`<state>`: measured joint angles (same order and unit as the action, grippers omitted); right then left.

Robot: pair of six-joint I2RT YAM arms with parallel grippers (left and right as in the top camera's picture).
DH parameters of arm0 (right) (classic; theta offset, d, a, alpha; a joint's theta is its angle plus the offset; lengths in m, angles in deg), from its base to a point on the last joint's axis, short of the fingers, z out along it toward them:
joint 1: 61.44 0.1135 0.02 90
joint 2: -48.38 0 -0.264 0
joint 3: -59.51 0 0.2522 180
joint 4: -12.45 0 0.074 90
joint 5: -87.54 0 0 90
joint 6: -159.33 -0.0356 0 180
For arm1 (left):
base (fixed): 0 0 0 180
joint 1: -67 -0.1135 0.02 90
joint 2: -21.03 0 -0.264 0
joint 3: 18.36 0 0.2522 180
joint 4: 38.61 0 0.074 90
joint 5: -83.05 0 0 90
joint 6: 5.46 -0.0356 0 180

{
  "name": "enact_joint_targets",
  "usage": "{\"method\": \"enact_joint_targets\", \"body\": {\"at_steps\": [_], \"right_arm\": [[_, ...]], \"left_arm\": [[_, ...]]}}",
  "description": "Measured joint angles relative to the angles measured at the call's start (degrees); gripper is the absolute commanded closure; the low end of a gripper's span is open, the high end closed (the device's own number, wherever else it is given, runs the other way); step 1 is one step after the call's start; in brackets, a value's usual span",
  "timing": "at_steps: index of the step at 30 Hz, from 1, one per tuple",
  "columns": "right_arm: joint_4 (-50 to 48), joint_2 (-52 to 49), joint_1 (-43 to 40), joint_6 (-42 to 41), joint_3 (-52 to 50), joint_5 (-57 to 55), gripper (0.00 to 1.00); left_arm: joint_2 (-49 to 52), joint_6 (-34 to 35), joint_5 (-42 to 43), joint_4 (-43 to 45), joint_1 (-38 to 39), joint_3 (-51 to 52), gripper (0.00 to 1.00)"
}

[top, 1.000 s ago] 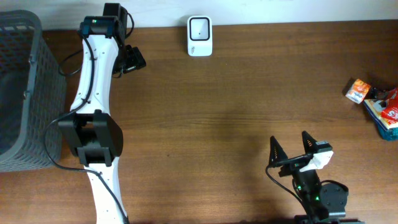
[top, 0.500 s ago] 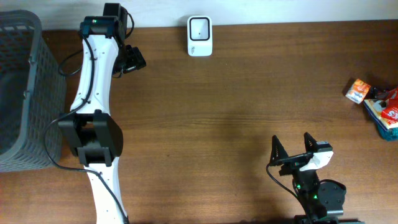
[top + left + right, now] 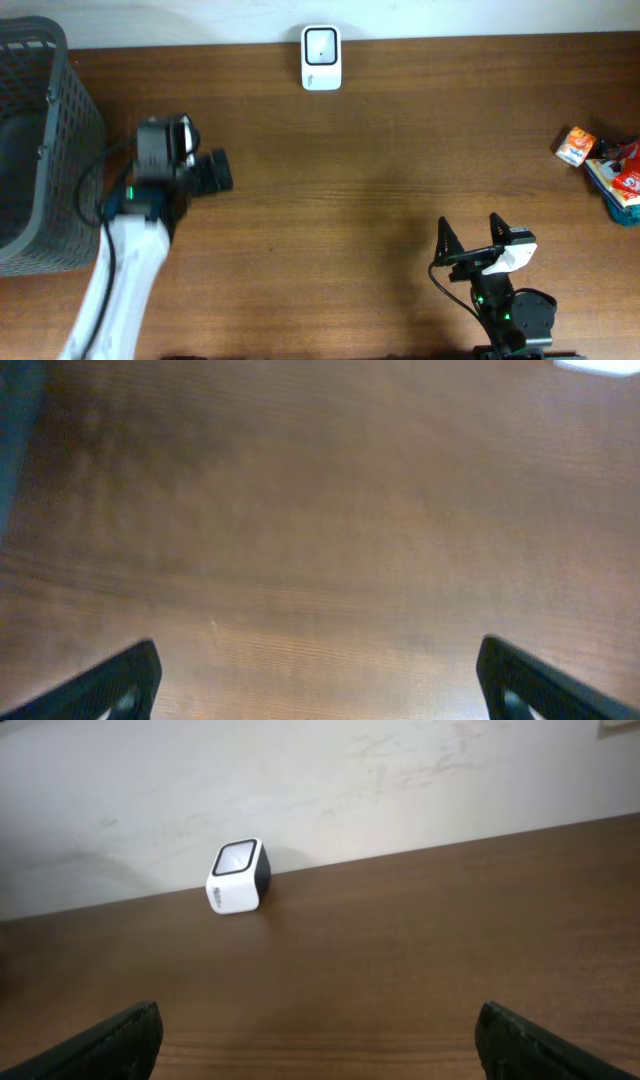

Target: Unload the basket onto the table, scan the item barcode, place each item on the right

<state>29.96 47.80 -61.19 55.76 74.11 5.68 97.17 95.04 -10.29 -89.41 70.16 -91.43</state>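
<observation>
No wording was legible anywhere, a faint grey mark on the side of the scanner was too small to read, print on the orange packet and the red-and-blue packet was blurred.

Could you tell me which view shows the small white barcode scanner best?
Right wrist view: the white box-shaped scanner stands unobstructed, window and side visible. Overhead shows only its top; left wrist, at most a white blur.

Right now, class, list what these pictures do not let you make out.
Orange packet: overhead, barcode too small to see.
Blue packet: overhead, cut off by the right edge.
Basket: overhead, cut off by the left edge.
Left wrist view: blurred; mostly table shows.
</observation>
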Motion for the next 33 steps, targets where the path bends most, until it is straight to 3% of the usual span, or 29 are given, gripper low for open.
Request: {"method": "enact_joint_targets", "body": {"at_steps": [4, 5, 7, 10, 14, 20, 24, 33], "right_arm": [[-0.2, -0.1, 0.0, 0.0, 0.0, -0.2, 0.01], [-0.1, 0.0, 0.0, 0.0, 0.0, -0.2, 0.01], [-0.2, -0.1, 0.0, 0.0, 0.0, -0.2, 0.01], [0.0, 0.0, 0.0, 0.0, 0.0, -0.2, 0.01], [0.0, -0.1, 0.0, 0.0, 0.0, -0.2, 0.01], [0.0, 0.0, 0.0, 0.0, 0.0, -0.2, 0.01], [0.0, 0.0, 0.0, 0.0, 0.0, -0.2, 0.01], [0.0, 0.0, 0.0, 0.0, 0.0, -0.2, 0.01]], "left_arm": [[-26.4, -5.7, 6.4, 17.3, -0.1, 27.3, 0.01], [-38.7, -6.2, 6.7, 15.9, -0.7, 34.4, 0.01], [-54.1, -6.5, 7.1, 16.4, -1.0, 42.2, 0.01], [-65.0, -6.6, 7.5, 16.4, -1.0, 48.9, 0.01], [-70.6, -6.6, 7.4, 19.3, -1.0, 53.2, 0.01], [-75.3, -6.7, 5.7, 35.9, -2.5, 58.4, 0.01], [-75.5, -14.5, 5.4, 32.5, -3.6, 58.5, 0.01], [-75.5, -15.0, 5.3, 32.5, -3.6, 58.5, 0.01]]}}
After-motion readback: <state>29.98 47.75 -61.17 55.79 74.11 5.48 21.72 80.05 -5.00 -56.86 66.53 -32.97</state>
